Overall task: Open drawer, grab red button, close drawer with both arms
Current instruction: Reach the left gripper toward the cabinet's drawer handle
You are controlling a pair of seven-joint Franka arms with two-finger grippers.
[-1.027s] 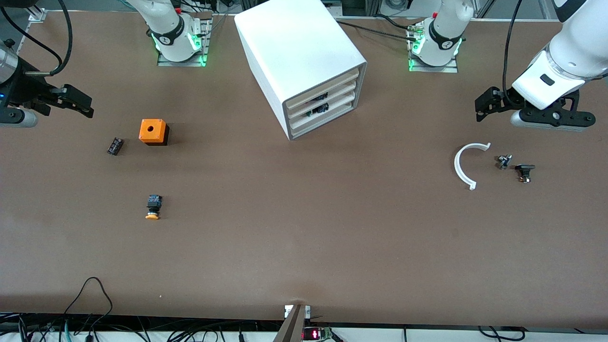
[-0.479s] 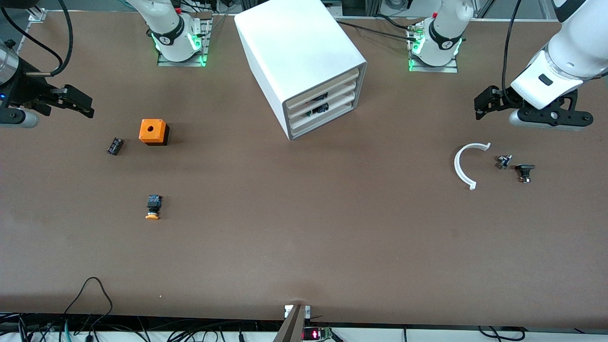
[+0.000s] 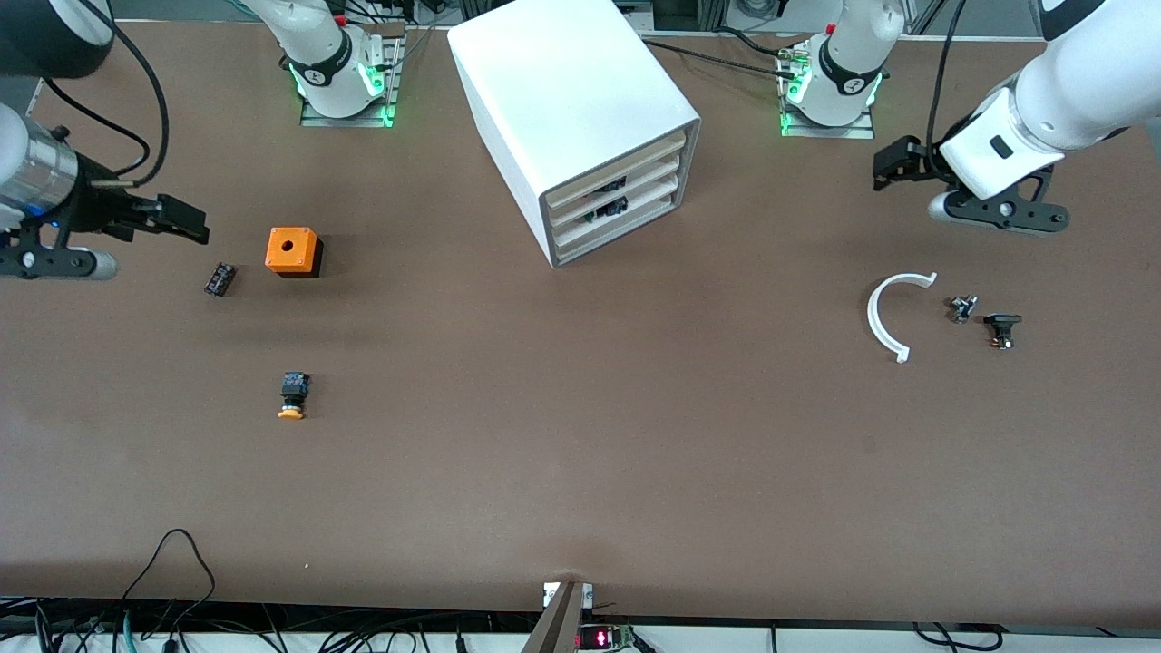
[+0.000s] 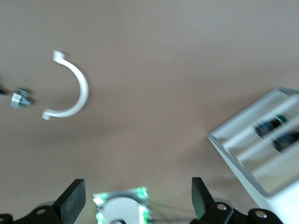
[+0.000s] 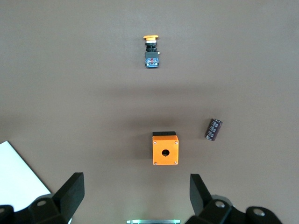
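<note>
The white box cabinet (image 3: 580, 109) stands at the table's middle near the robot bases. Its three cream-fronted drawers (image 3: 617, 195) are all pushed in. Dark blue-and-black parts show in the gaps above the fronts, also in the left wrist view (image 4: 271, 127). A red-capped button just shows there. My left gripper (image 3: 893, 168) is open and empty over bare table, between the cabinet and the left arm's end. My right gripper (image 3: 186, 225) is open and empty over the table at the right arm's end, beside the orange cube (image 3: 292, 251).
An orange-yellow-capped button (image 3: 292, 397) lies nearer the camera than the cube. A dark cylinder (image 3: 219, 278) lies beside the cube. A white arc piece (image 3: 884, 313) and two small dark parts (image 3: 961, 308) (image 3: 1001, 328) lie at the left arm's end.
The left gripper has moved toward the cabinet and the robot bases. The right gripper has moved toward the orange cube. Nothing on the table has moved.
</note>
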